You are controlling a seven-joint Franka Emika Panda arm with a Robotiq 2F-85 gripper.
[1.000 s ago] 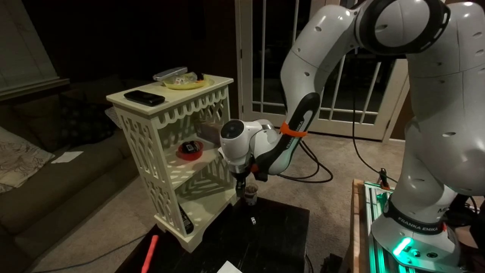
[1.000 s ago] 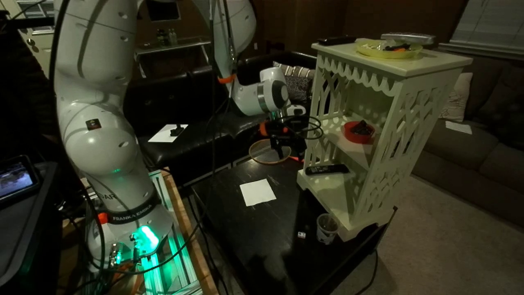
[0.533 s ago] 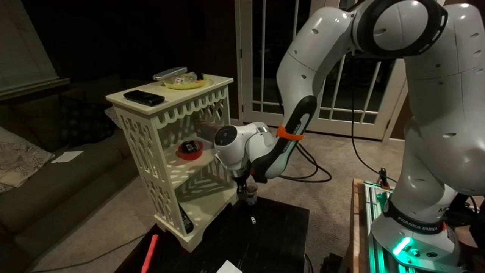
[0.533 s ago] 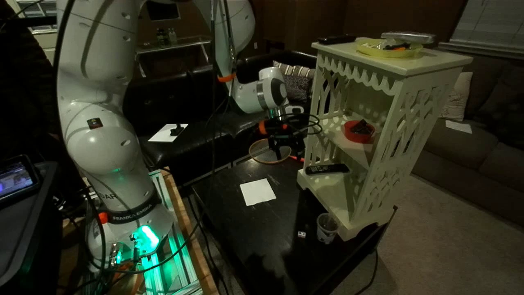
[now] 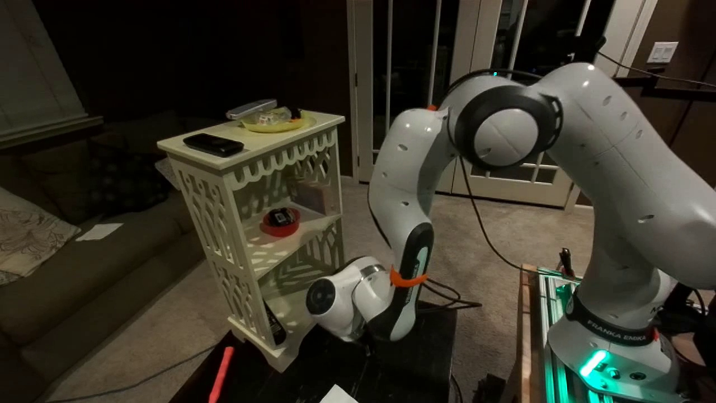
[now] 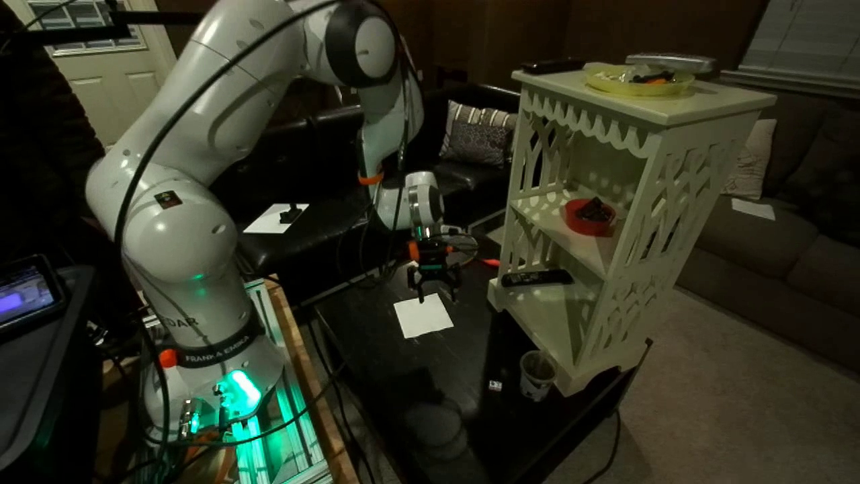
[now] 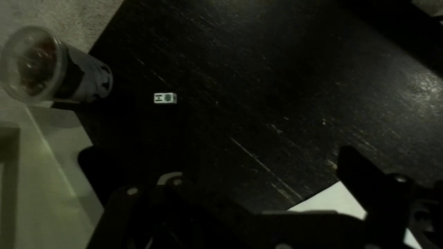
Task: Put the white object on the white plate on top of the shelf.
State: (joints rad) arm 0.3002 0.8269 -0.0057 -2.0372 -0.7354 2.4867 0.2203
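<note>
The white object is a small white block (image 7: 165,98) with dark marks, lying on the black table. It also shows in an exterior view (image 6: 495,385), left of a cup, and is hidden behind the arm in the remaining exterior view. My gripper (image 6: 438,298) is open and empty above the table, near the white paper, well apart from the block. In the wrist view its spread fingers (image 7: 216,155) have only table and paper between them. The pale yellowish plate (image 6: 628,89), holding small items, rests on top of the cream-white shelf (image 6: 725,101); both also show in an exterior view, plate (image 5: 274,129) and shelf (image 5: 263,146).
A clear cup (image 6: 537,380) stands against the shelf's base, close to the block. White paper (image 6: 423,319) lies on the table (image 6: 376,356). A black slab (image 5: 212,144) and silver case (image 6: 672,62) lie on the shelf top. A red bowl (image 6: 590,216) and remote (image 6: 537,277) sit lower.
The arm has bent down and drawn back from the shelf. The gripper has moved lower and away from the shelf, over the table near the paper. The block, cup and plate have not moved.
</note>
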